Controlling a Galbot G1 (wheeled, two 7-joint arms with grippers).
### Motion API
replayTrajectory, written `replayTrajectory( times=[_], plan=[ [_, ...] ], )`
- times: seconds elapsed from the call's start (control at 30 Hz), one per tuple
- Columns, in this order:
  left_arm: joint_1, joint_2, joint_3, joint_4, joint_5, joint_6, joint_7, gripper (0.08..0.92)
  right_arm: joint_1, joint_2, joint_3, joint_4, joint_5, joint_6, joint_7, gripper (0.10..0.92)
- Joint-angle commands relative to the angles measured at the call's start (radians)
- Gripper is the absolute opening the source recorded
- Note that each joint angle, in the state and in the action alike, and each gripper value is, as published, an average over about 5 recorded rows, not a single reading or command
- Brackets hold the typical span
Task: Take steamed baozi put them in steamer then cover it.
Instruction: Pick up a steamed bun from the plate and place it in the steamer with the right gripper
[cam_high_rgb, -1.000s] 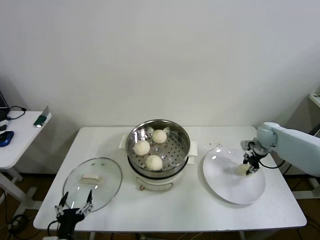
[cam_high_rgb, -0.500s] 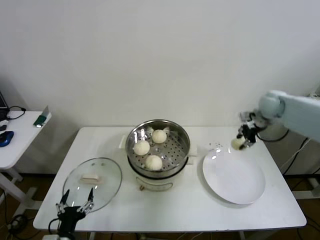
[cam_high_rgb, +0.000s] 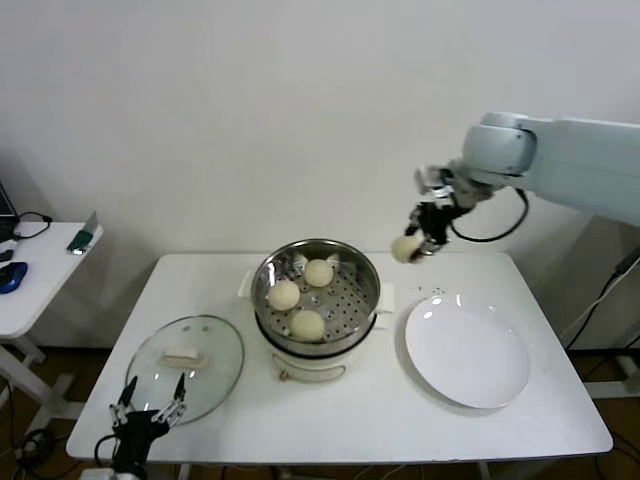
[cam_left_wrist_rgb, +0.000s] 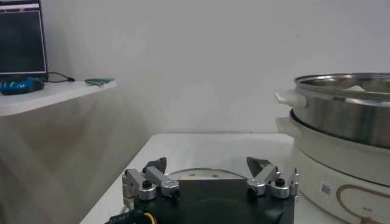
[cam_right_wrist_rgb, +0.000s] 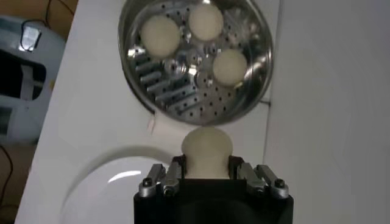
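Note:
The steel steamer on its cream base stands mid-table with three baozi on its perforated tray; it also shows in the right wrist view. My right gripper is shut on the fourth baozi, held high in the air just right of the steamer's rim; in the right wrist view the bun sits between the fingers. The glass cover lies flat on the table at the front left. My left gripper is open, low at the table's front edge beside the cover.
An empty white plate lies right of the steamer. A side table with a blue object stands at the far left. The wall is close behind the table.
My right gripper has lifted the baozi off the white plate and carried it up and left towards the steamer. The left arm has barely moved.

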Motion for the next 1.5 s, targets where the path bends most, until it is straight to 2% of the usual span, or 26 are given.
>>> replayTrajectory(
  times=[0.03,0.37,0.77,1.37,1.5],
  plan=[
    [0.001,0.002,-0.003,-0.002,-0.005,0.001,0.0,0.823,-0.085,0.191,0.056,0.011,0.114,-0.101,0.089,0.484],
    [-0.001,0.004,-0.007,0.007,-0.008,0.001,0.002,0.823,-0.278,0.261,0.074,-0.113,0.019,-0.112,0.129,0.484],
    [-0.006,0.005,-0.005,0.021,-0.006,0.0,0.002,0.823,-0.375,0.245,0.089,-0.136,-0.062,-0.129,0.157,0.488],
    [-0.003,0.006,-0.005,0.017,-0.007,-0.006,0.001,0.823,-0.379,0.234,0.089,-0.132,-0.103,-0.133,0.166,0.561],
    [-0.002,0.005,-0.005,0.016,-0.007,-0.006,0.001,0.823,-0.369,0.23,0.095,-0.13,-0.094,-0.115,0.153,0.614]
  ],
)
